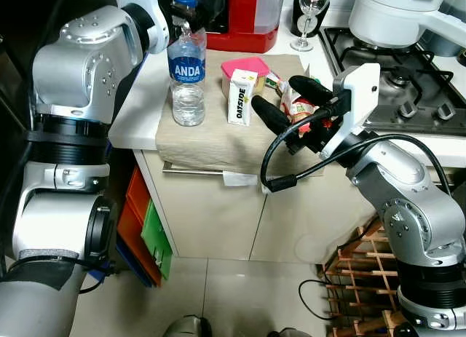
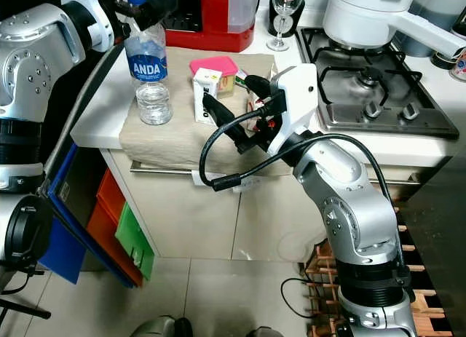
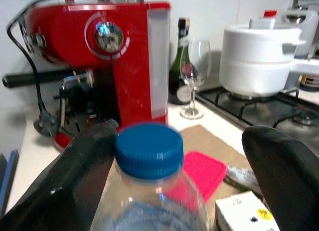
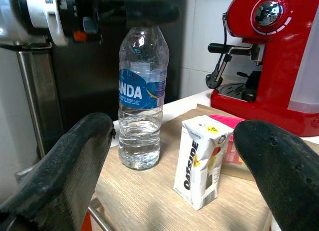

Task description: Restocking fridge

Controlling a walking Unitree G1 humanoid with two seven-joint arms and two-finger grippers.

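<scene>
The water bottle (image 1: 188,68) stands straight up on the cloth on the surface (image 1: 138,97). The left gripper (image 3: 174,181) is right at its blue cap (image 3: 148,149), fingers spread wide on both sides. The right gripper (image 4: 174,161) (also spread) aims at the small carton (image 4: 202,160). The left wrist view shows the cap up close; the head views show the whole bottle.

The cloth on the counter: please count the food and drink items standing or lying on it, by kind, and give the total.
Water bottle: 1
Small white carton: 1
Pink-lidded box: 1
Snack packet, below the right gripper: 1
Green-and-white packet, beside the pink-lidded box: 1
Total: 5
The left gripper is open around the bottle's blue cap.
</scene>
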